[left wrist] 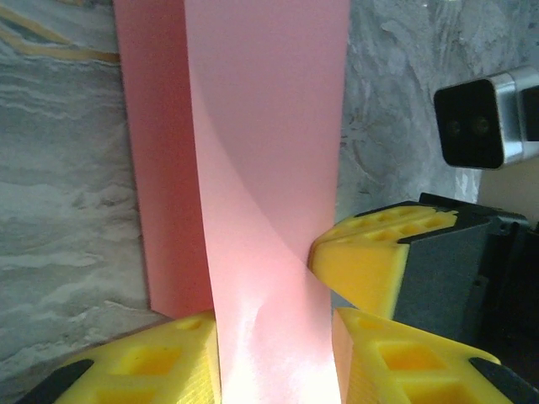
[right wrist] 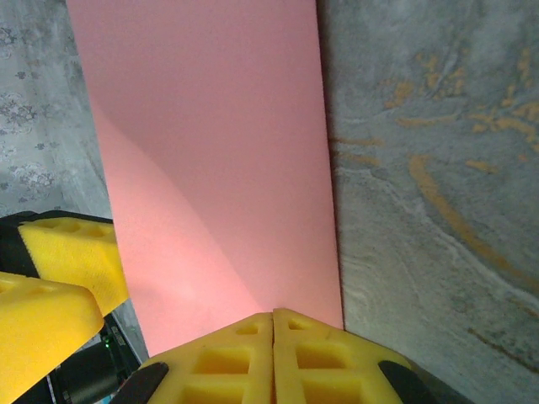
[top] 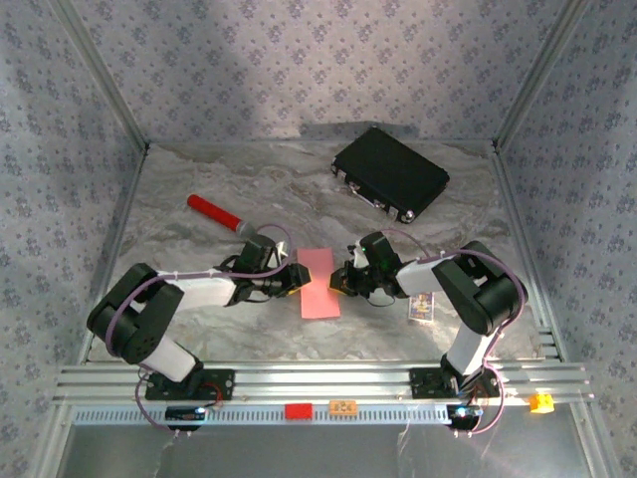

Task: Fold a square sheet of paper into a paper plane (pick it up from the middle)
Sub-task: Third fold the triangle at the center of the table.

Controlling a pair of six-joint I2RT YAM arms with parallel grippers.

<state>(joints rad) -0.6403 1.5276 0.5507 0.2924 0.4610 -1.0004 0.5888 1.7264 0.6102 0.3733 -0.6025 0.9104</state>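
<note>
As the left gripper (top: 295, 279), jaws apart, straddled the square sheet of paper (top: 318, 291) at the centre of the table (top: 299, 199) from 9 o'clock, the right gripper (top: 342, 282) pressed closed tips on its 3 o'clock edge. The black case (top: 390, 174) at 1 o'clock sat shut, contents hidden.

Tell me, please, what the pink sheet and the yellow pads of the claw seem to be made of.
The pink sheet: probably thin paper, matte with a faint sheen; it bends in a soft curve and keeps a straight edge. The yellow pads: likely moulded rubber or foam-like plastic, matte; fine grainy surface with square hollows.
</note>
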